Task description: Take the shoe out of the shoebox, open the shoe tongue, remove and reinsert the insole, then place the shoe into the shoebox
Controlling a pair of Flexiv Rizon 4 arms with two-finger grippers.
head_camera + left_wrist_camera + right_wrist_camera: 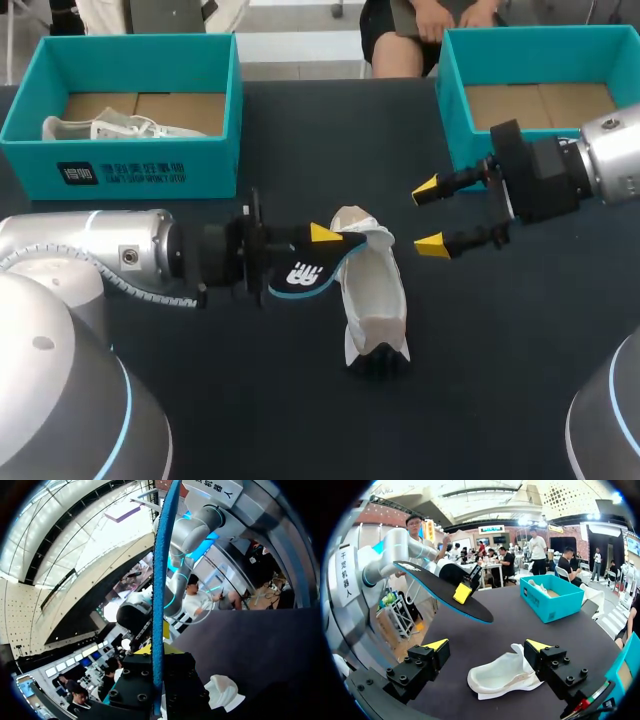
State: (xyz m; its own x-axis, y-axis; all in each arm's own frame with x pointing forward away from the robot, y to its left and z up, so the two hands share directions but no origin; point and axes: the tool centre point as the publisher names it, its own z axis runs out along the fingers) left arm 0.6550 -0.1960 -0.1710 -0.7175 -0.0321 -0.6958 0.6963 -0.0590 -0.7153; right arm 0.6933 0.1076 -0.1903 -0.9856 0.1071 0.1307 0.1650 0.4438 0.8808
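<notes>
Right now you are working the middle of the task: the insole [300, 272] is out of the shoe [372, 300], and putting it back is, by my reading, the step in hand. Your left arm [120, 250] is reaching in beside the shoe, and its jaws are pinching the insole by one end, a yellow tip pressing on its upper face. The rest of the insole is sticking out in the air over the shoe's far end, not touching it.

The shoe is lying on the tabletop [520, 350], outside both boxes, with its opening showing pale and empty. Your right arm's jaws are hanging spread and empty just beside the shoe, on the side toward the right-hand box [455, 110], gripping nothing. From the right wrist the shoe is sitting ahead of those spread jaws, apart from both tips.

For the next move you are probably needing the right jaws down on the shoe to steady it or hold the tongue back. The left arm would then be tipping the insole's free end into the opening and sliding it toward the toe. An unheld shoe is likely to skid or roll as the insole pushes in. Boxing the shoe is waiting until the insole is seated.
</notes>
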